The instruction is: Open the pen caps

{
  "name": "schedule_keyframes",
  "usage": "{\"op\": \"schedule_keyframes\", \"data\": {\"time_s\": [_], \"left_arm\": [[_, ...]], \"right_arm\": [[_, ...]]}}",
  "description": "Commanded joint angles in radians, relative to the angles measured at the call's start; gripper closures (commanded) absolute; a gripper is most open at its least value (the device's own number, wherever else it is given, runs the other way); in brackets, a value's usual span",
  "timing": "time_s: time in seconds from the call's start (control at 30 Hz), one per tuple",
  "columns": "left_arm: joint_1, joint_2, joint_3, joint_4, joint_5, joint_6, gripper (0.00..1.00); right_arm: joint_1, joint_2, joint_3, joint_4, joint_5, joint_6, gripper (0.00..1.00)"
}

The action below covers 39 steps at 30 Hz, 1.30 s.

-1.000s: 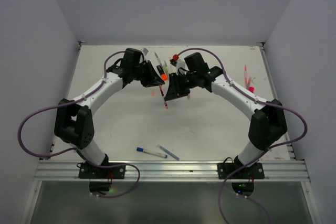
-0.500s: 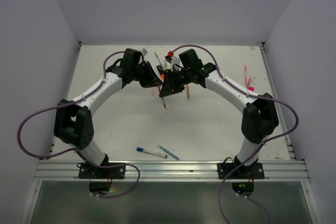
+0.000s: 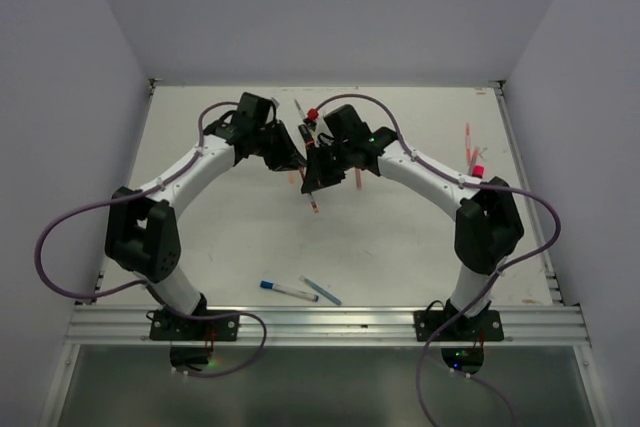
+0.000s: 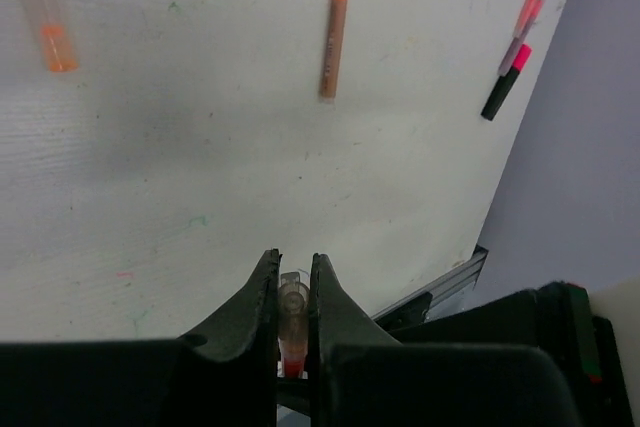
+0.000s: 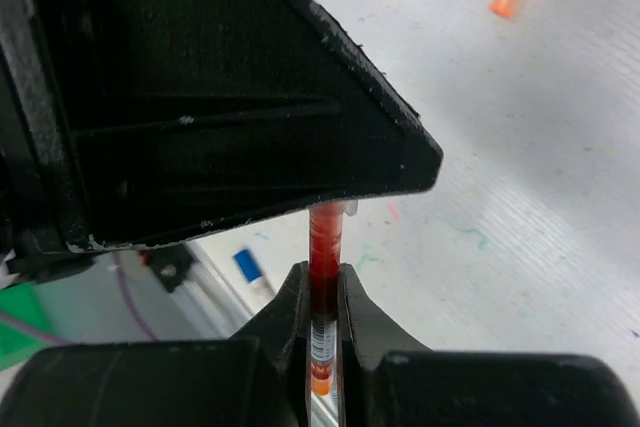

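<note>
Arms arched inward, wrists nearly meeting, left gripper (image 4: 292, 275) and right gripper (image 5: 322, 285) clamped tight

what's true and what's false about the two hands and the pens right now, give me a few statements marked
1. The left hand and the right hand are both shut on one red pen. True.
2. The red pen lies flat on the table. False: it is held above the table between the two hands.
3. A blue-capped pen and a pale blue pen lie close to the table's near edge. True.
4. The black marker with a pink end is in the right hand. False: it lies on the table.
</note>
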Motion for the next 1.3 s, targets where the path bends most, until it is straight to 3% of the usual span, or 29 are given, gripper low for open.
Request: {"op": "schedule_keyframes", "data": {"time_s": [0.0, 0.1, 0.17, 0.23, 0.37, 0.43, 0.6, 0.87, 1.27], "left_arm": [[0.008, 0.043, 0.152, -0.136, -0.050, -0.045, 1.00], [0.008, 0.089, 0.254, -0.246, -0.221, -0.013, 1.00], [0.013, 0.087, 0.248, -0.221, -0.292, 0.003, 1.00], [0.030, 0.081, 0.205, -0.188, -0.271, 0.006, 1.00], [0.047, 0.012, 0.050, 0.045, -0.131, 0.012, 1.00], [0.044, 0.032, 0.055, 0.008, -0.113, 0.070, 1.00], [-0.013, 0.046, 0.003, -0.138, -0.221, 0.154, 1.00], [-0.114, 0.132, -0.065, -0.203, -0.266, 0.162, 1.00], [-0.136, 0.248, -0.056, -0.230, -0.378, 0.191, 1.00]], "right_arm": [[0.084, -0.071, -0.038, -0.088, 0.264, -0.066, 1.00], [0.134, -0.142, -0.134, -0.090, 0.349, -0.060, 1.00], [0.154, -0.162, -0.202, -0.088, 0.347, -0.049, 1.00], [0.154, -0.206, -0.274, -0.051, 0.314, -0.029, 1.00], [0.131, -0.223, -0.300, -0.011, 0.205, -0.015, 1.00], [0.097, -0.217, -0.296, -0.014, 0.234, 0.000, 1.00], [-0.082, -0.124, -0.234, -0.085, 0.250, -0.020, 1.00], [-0.119, 0.008, -0.197, -0.106, 0.386, -0.025, 1.00], [-0.127, 0.008, -0.291, -0.088, 0.478, -0.021, 1.00]]}}
